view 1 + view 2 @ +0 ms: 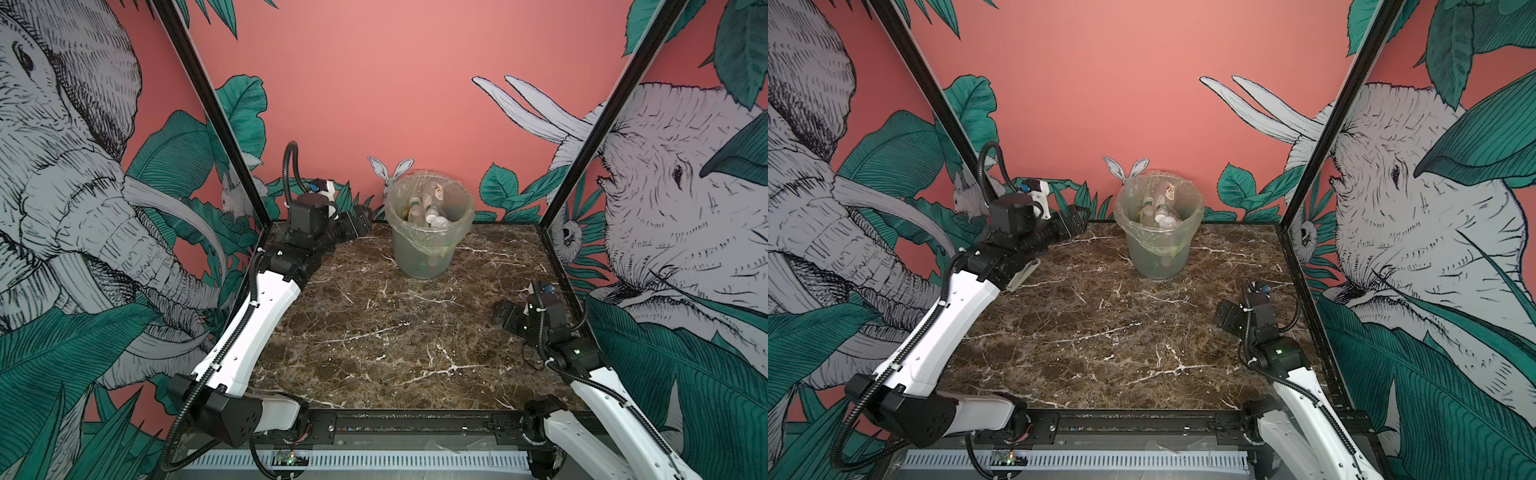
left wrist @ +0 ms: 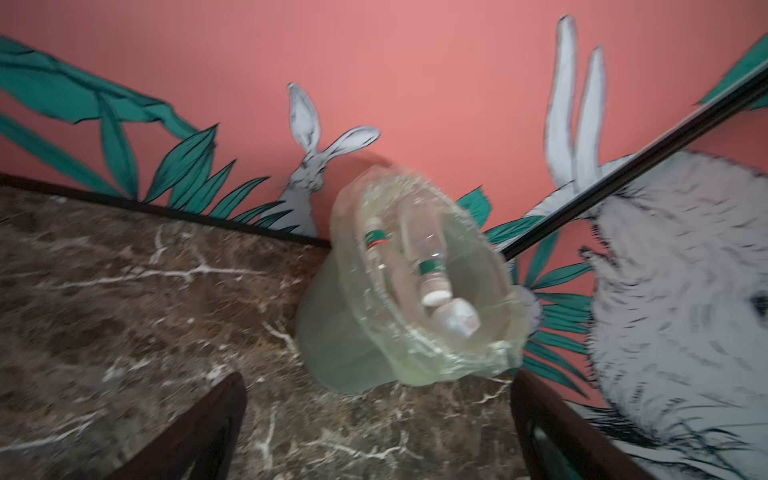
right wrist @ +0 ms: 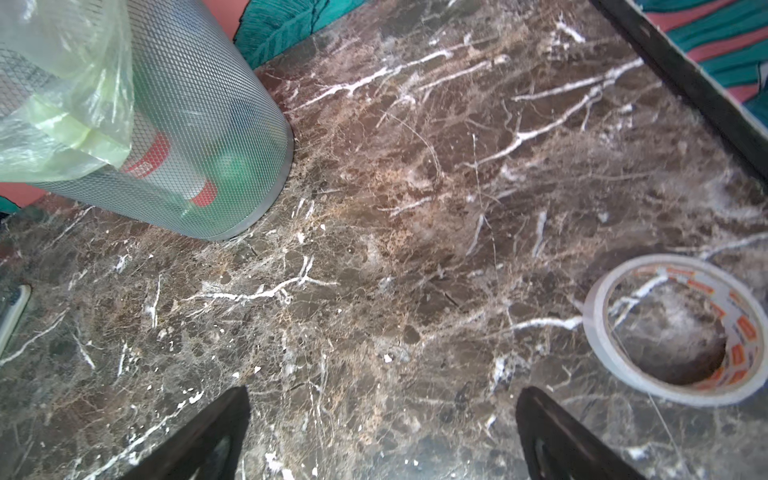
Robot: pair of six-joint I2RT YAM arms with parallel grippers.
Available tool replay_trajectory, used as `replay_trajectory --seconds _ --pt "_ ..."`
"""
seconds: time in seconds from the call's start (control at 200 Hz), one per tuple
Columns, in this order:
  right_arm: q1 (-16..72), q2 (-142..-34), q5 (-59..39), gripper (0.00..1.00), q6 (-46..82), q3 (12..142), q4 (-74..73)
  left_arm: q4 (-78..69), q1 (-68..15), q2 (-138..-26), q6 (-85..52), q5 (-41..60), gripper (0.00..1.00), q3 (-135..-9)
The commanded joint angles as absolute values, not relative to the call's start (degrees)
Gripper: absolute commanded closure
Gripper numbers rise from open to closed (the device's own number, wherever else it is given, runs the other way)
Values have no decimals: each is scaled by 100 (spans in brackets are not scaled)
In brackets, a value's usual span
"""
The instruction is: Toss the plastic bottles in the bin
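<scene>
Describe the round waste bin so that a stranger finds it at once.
On the brown marble table, look to the far edge, by the pink wall, just before the painted rabbit. There stands the round, pale grey-green bin. Unlike the flat white tape roll, it stands tall, wears a crinkly yellowish bag and holds plastic bottles.

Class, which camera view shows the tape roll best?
The right wrist view: the tape roll lies flat on the marble table, sharp and nearly whole. The left wrist view misses it; in both top views I cannot make it out.
</scene>
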State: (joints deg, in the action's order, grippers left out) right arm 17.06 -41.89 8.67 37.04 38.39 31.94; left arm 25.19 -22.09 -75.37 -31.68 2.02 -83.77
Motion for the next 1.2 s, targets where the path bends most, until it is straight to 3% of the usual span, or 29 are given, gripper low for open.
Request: replay_trajectory --seconds 0.0,0.355,0.72,0.97,1.195 --pt "1671 -4242 1164 1 3331 3852 2884 2421 -2115 -6729 -2575 -409 1 -7914" --pt "1674 -4214 2014 1 2558 3474 2255 2637 -2053 -5935 -1148 -1498 1 -6688" --pt "1675 -4087 2851 0 1738 2981 1324 898 -1968 -5628 -59 -2912 1 -4736" --pt "1677 -3915 3160 0 1333 2383 363 -754 -907 -5909 -533 -1748 1 -3316" --pt "1670 -3949 3577 0 951 1771 -693 -1808 -814 -6504 -12 -1789 1 -2856"
